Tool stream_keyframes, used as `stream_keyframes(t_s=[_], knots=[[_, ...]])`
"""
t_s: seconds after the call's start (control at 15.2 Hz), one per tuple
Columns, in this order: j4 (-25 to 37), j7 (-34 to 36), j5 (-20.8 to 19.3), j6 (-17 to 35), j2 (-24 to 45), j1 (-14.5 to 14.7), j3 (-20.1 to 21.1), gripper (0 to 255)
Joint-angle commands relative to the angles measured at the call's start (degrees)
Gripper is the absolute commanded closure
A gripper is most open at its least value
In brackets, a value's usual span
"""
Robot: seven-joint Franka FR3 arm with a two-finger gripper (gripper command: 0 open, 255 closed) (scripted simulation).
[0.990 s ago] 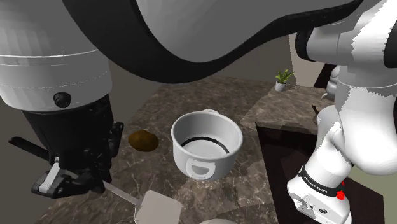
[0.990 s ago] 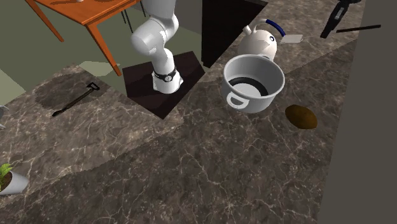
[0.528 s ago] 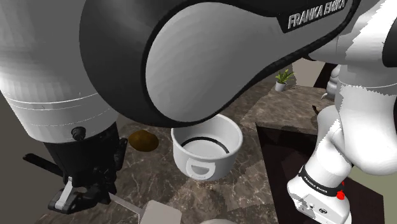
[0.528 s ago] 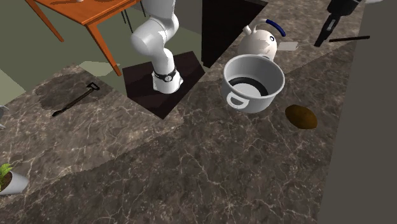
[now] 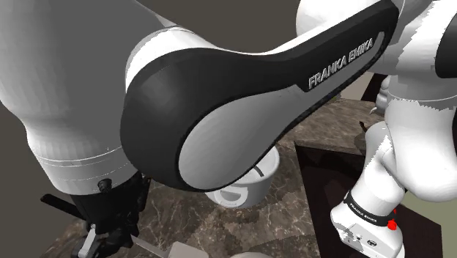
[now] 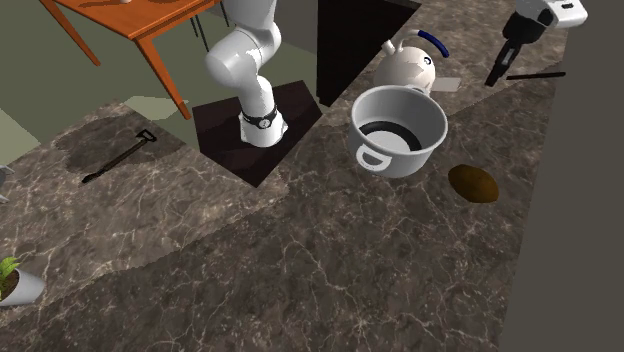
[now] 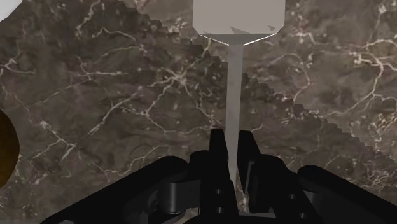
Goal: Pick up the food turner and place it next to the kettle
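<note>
Tool (image 7: 230, 151) clasps the grey food turner (image 7: 236, 19) over the dark marbled counter (image 7: 114, 89).

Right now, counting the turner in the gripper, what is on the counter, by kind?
kettle: 1
pot: 1
turner: 1
brown lump: 1
potted plant: 1
black hand tool: 1
Total: 6

Fig. 1 – Setting: home kitchen | Evidence A: dark veined stone countertop (image 6: 300, 260) below the gripper (image 6: 493, 80) | Evidence B: 1 white kettle (image 6: 408, 65) and 1 white pot (image 6: 400, 130) near the gripper | Evidence C: wooden table (image 6: 130, 25) and potted plant (image 6: 15, 280), both well apart from the gripper
</note>
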Motion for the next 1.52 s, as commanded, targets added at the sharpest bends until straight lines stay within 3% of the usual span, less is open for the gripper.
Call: stream_keyframes(t_s=[0.0,1.19,1.45], knots=[[-1.5,0.33,-0.27,1.76,0.3,0.0,-0.1,255],[-9.23,2.81,-3.6,13.63,5.05,0.56,-1.76,255],[-9.23,2.81,-3.6,13.63,5.05,0.56,-1.77,255]])
